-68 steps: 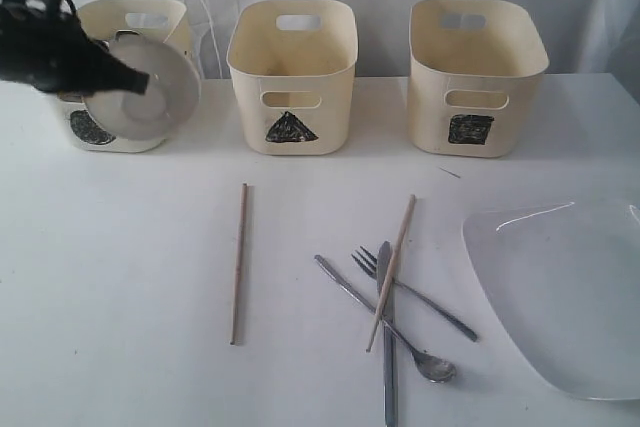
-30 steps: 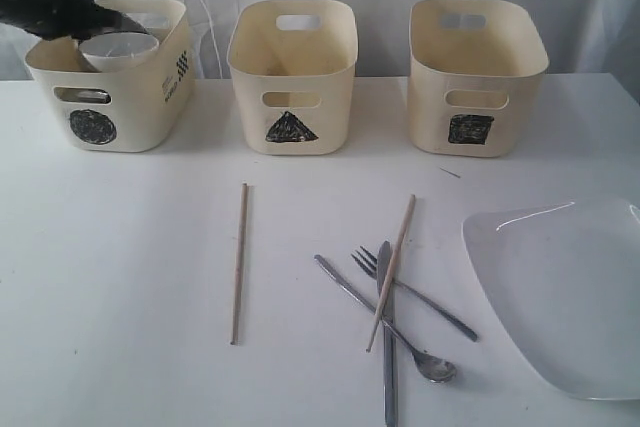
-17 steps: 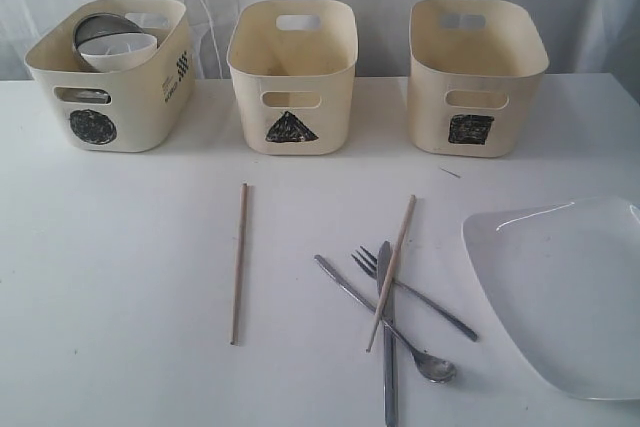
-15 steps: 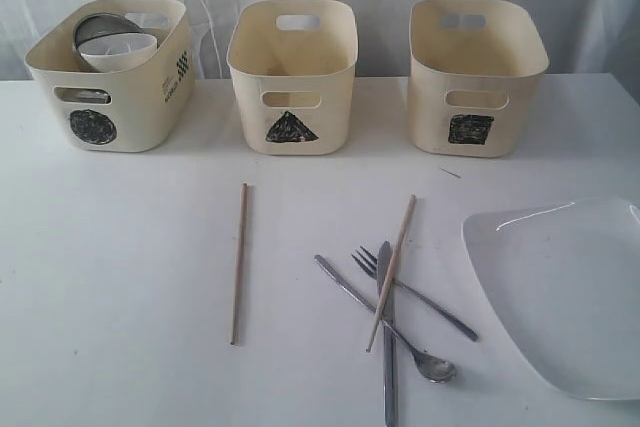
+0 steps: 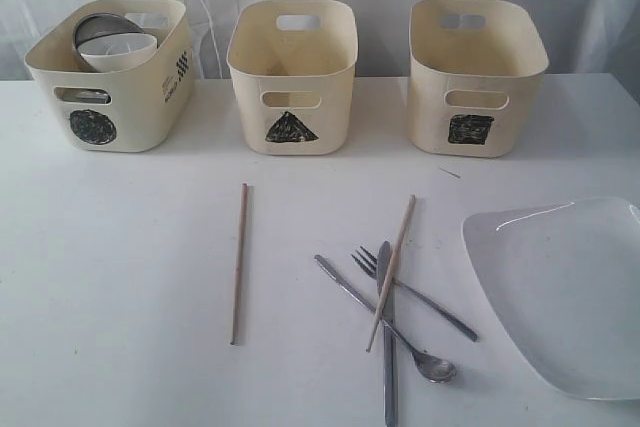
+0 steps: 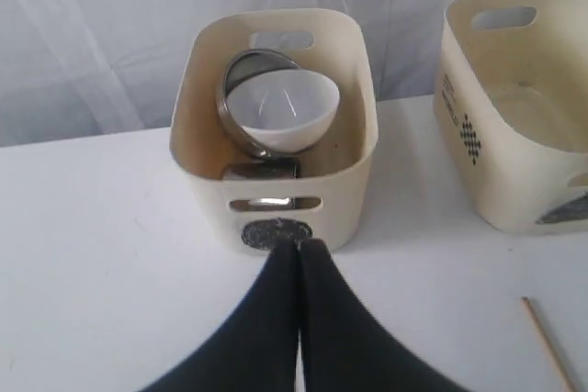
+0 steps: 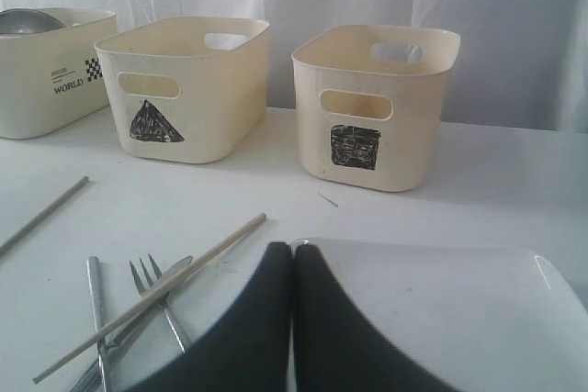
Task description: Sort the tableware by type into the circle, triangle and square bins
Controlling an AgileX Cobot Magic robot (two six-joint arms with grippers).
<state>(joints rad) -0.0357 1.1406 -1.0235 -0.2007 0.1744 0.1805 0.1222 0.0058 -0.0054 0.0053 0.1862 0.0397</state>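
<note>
Now that the left arm has drawn back out of the exterior view, the circle bin [image 5: 130,117] at the far left holds the white bowl [image 5: 120,50] nested against the tilted steel bowl [image 5: 100,25], so the bowl carried above it a moment ago counts as delivered. The left hand [image 6: 299,245], fingers pressed together and gripping nothing, hangs well back from that bin, high above the bench [image 5: 120,277]. The triangle bin [image 5: 300,72] in the middle shows no contents where its interior is visible. In front of it one chopstick [image 5: 238,262] lies alone, while the second chopstick [image 5: 392,267] crosses the knife [image 5: 386,337], the fork [image 5: 410,292] and the spoon [image 5: 385,322]. The square bin [image 5: 470,72] stands at the right, likewise showing nothing inside. The plate [image 5: 560,287] rests near the bench's right edge. The right hand [image 7: 294,250], also pressed together and unladen, hovers at the plate's near rim. The round vessels appear sorted; cutlery, chopsticks and plate remain.
</note>
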